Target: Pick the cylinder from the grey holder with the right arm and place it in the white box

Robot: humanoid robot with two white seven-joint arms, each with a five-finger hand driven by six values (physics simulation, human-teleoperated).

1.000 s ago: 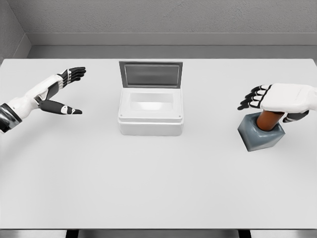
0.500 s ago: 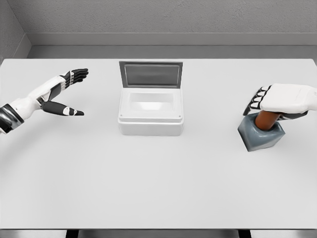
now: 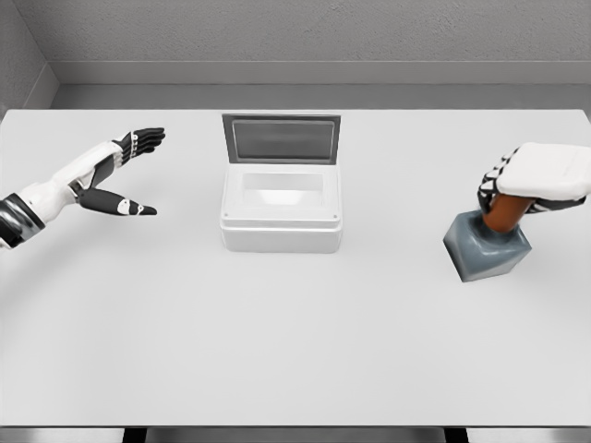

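While the right hand [image 3: 536, 180] sits closed over the top of the brown cylinder [image 3: 503, 214], its black-and-white fingers [image 3: 491, 181] are curled down around the upper end, so the hand has the cylinder in its grasp. The cylinder leans a little toward the right and its lower end is still sunk in the grey holder [image 3: 487, 251], which stands on the white table [image 3: 295, 351] well to the right of the white box [image 3: 282, 208]. Only a short stretch of the cylinder shows between the hand and the holder's top.

The box is the middle thing on the table. It is open, with its grey-lined lid [image 3: 281, 138] standing upright along its far edge, and the pale hollow inside it holds nothing that can be seen.

Well to the left of the box, the left hand [image 3: 115, 175] hangs above the table with its arm coming in from the left edge. Its fingers [image 3: 140, 140] are stretched out straight toward the box and its thumb [image 3: 120, 204] is spread apart below them, so it is wide open and grips nothing.
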